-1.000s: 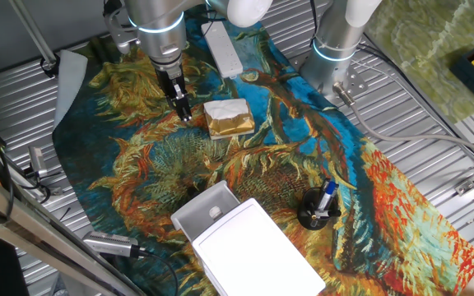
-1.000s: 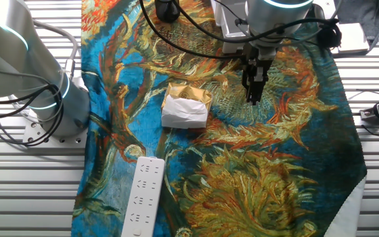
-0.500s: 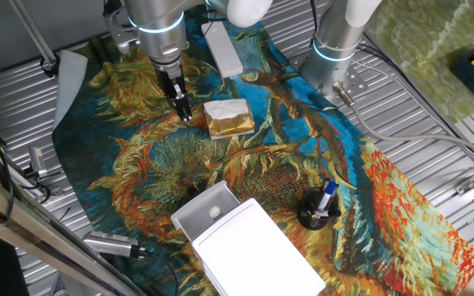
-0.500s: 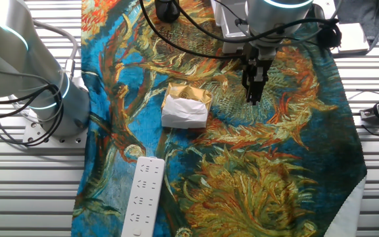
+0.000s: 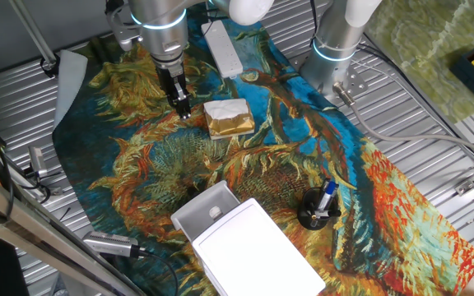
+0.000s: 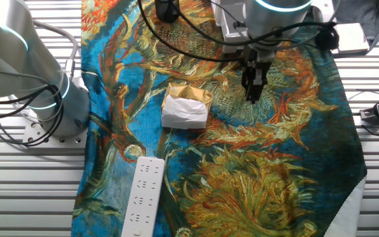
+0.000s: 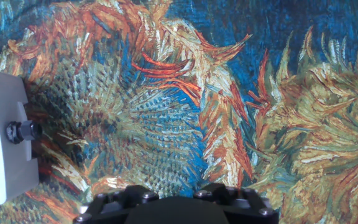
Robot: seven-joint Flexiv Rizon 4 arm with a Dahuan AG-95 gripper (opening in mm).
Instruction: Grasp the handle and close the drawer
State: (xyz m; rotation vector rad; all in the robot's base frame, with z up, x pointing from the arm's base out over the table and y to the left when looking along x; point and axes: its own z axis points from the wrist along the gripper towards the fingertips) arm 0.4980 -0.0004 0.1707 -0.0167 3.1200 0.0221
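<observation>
And there was the hand (image 5: 181, 108), hanging well above the sunflower-painted cloth (image 5: 138, 164) towards the far left corner of the ribbed metal counter (image 5: 434, 123). Its two dark fingers looked pressed together, with nothing between them. Below it and to one side sat the gold-and-white wrapped block (image 5: 228, 117). From the other fixed view the hand (image 6: 252, 92) pointed straight down at the cloth, with the block (image 6: 186, 107) off to one side.

Now the real target: the shallow light-grey plastic drawer (image 5: 197, 210) stood pulled out from the white flat-topped box (image 5: 253, 251) at the near edge of the counter, well apart from the hand. The small round black handle (image 5: 215, 212) sat on the drawer's front, untouched.

A black pen cup (image 5: 315, 210) stood near the box, towards the right edge. A long white power strip (image 5: 223, 45) lay by the far edge. The hand view took in mostly painted petals, and the fingertips appeared along its bottom edge.
</observation>
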